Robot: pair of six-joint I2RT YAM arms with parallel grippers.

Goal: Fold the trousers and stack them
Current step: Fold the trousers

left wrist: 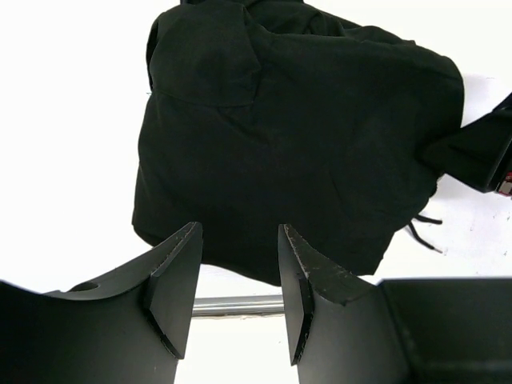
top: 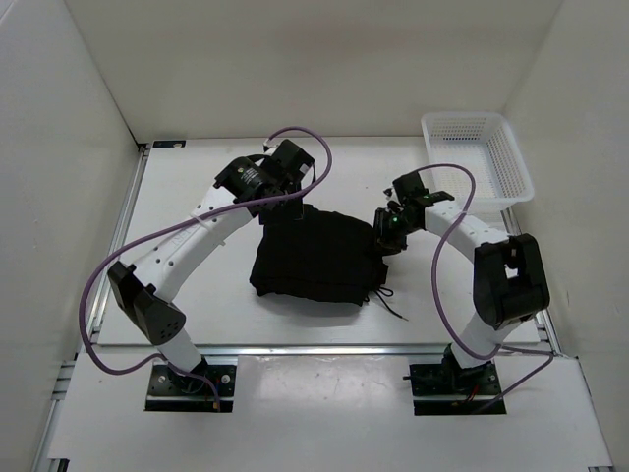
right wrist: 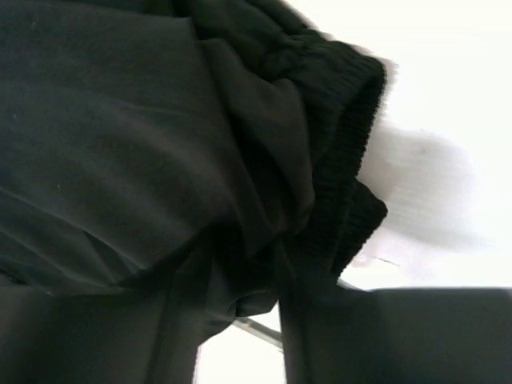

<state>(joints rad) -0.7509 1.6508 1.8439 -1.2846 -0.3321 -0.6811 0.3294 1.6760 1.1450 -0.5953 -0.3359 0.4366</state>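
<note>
Seemingly right fingers [right wrist: 336, 344] pinch trousers [top: 314, 258] (waistband); left fingers [left wrist: 172, 288] spread; basket [top: 519, 169] apart.

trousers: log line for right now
trousers: rough folded heap | left gripper: open, empty, by far edge | right gripper: at waistband, grip unclear

Seen from above, the right tool [top: 386, 236] at the right edge of the trousers [top: 314, 258] merges with the black cloth, so whether its fingers pinch anything cannot be told. Its own wrist view is no clearer: the trousers run off the top and left edges, the fingers under the waistband are black on black, and the desk [right wrist: 432, 168] beyond the waistband is a blur. In the left wrist view, the trousers' upper edge is cut off.
</note>
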